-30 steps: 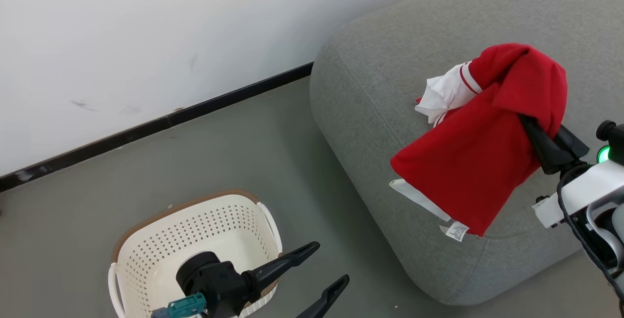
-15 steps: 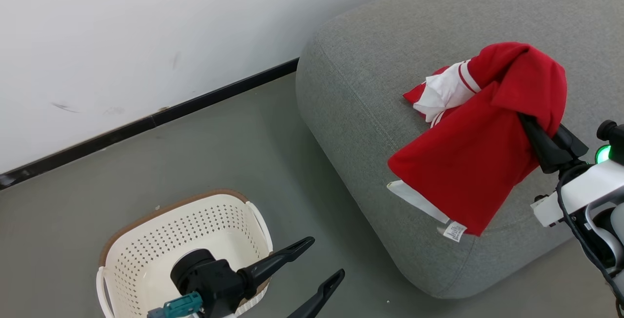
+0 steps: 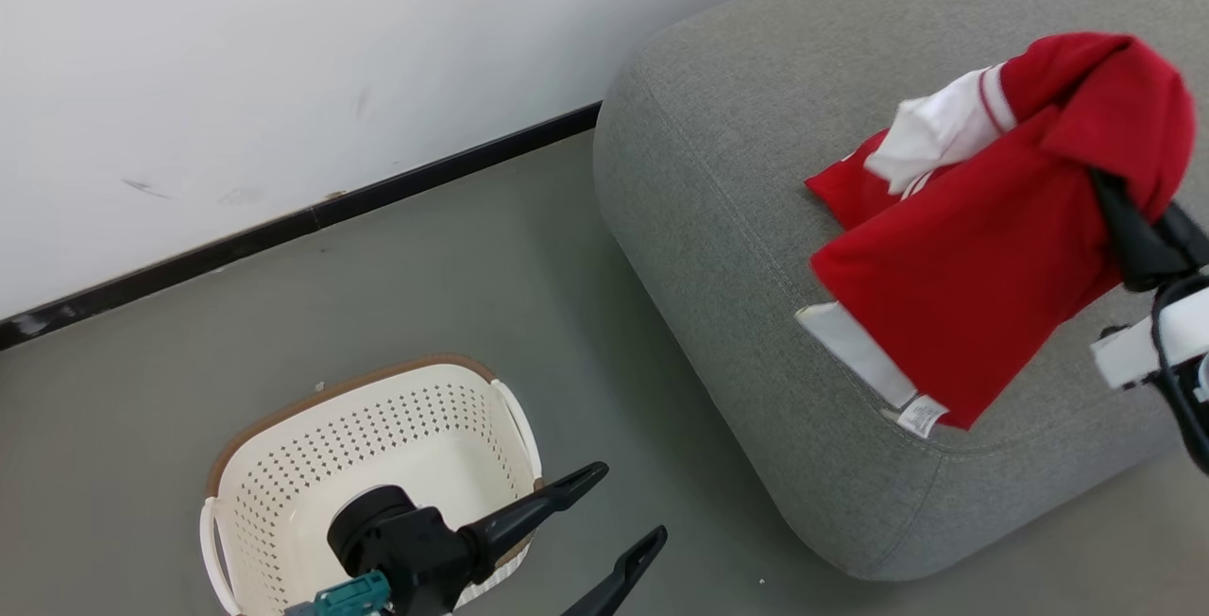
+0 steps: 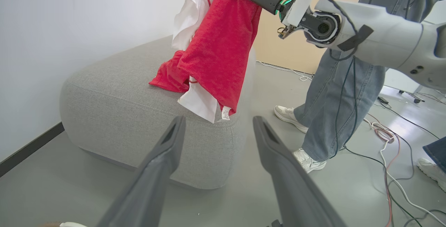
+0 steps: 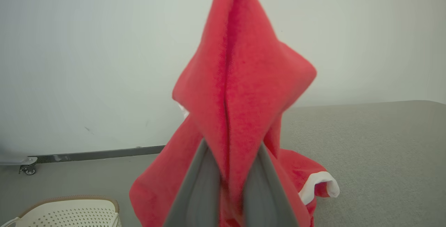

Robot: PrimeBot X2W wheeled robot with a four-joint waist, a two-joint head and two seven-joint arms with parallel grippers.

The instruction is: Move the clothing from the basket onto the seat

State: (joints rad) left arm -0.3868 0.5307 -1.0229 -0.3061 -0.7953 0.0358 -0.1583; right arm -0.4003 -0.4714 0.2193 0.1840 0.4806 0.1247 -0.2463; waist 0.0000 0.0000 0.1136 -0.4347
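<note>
Clothing (image 3: pixel 982 257) clamped in right gripper (image 3: pixel 1116 212), over seat (image 3: pixel 718 181)

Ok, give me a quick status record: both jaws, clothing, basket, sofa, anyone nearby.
left jaws: open, near the basket
right jaws: shut on held garment, above the sofa
held garment: hanging, hem near sofa top; contact unclear
other garment: lying on sofa
basket: on floor, no red seen inside; part hidden by left arm
person: standing beside sofa

clothing (image 3: pixel 963 295): soft fleecy cloth | seat (image 3: pixel 718 172): matt woven fabric | basket (image 3: pixel 378 427): smooth perforated plastic
</note>
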